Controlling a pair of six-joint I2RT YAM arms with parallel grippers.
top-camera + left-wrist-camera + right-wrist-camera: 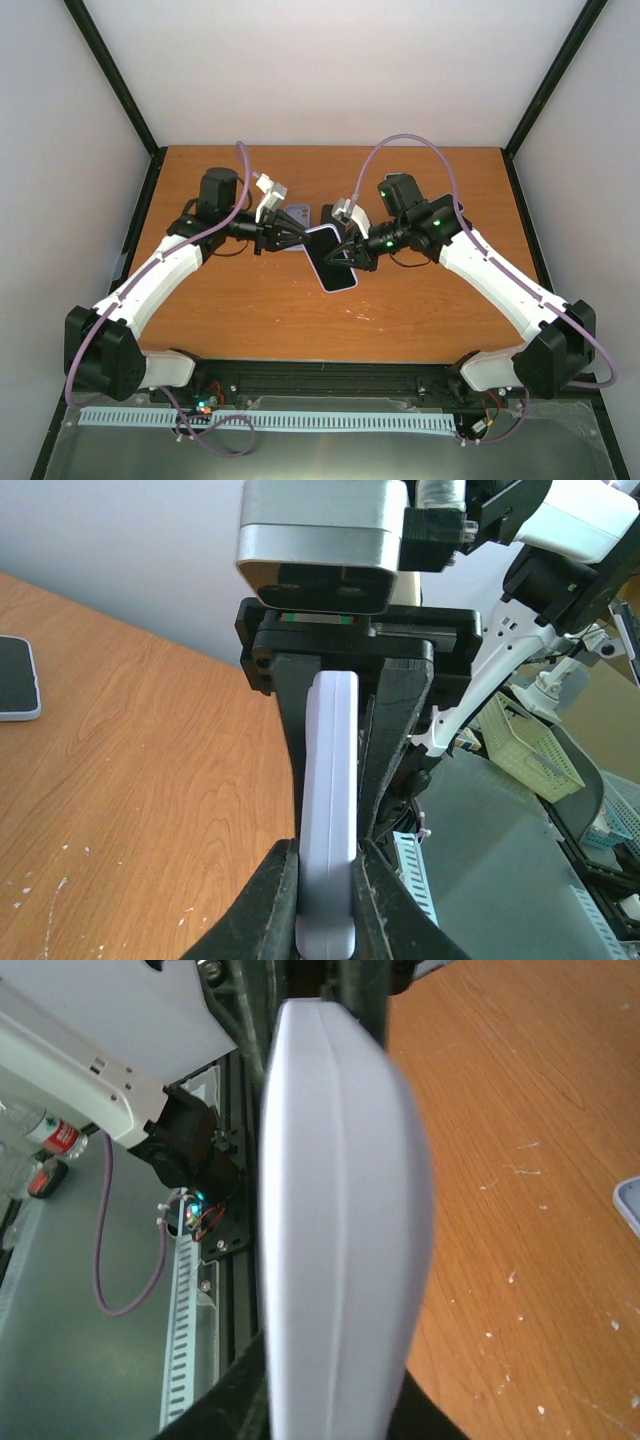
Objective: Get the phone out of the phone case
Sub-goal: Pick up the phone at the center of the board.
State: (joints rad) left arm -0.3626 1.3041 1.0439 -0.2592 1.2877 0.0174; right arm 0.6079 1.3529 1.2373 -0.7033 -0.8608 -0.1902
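The phone (332,262) sits in its lilac case (328,810), over the middle of the counter (250,320) and a little toward the far edge, with the two arms meeting at it from either side. The left jaws are clamped on the case: in the left wrist view both black fingers (268,912) press flat against its two faces at the near end, and the case runs edge-on away from them. The right jaws straddle the other end of the same case. One of their fingers (292,730) lies against it and the other is just beside it, with a thin dark line between, so I cannot tell whether they are gripping or only close around it. The right wrist view shows the case only as a blurred pale edge. A flat device (298,213) with a dark screen lies on the counter just beyond the left jaws.
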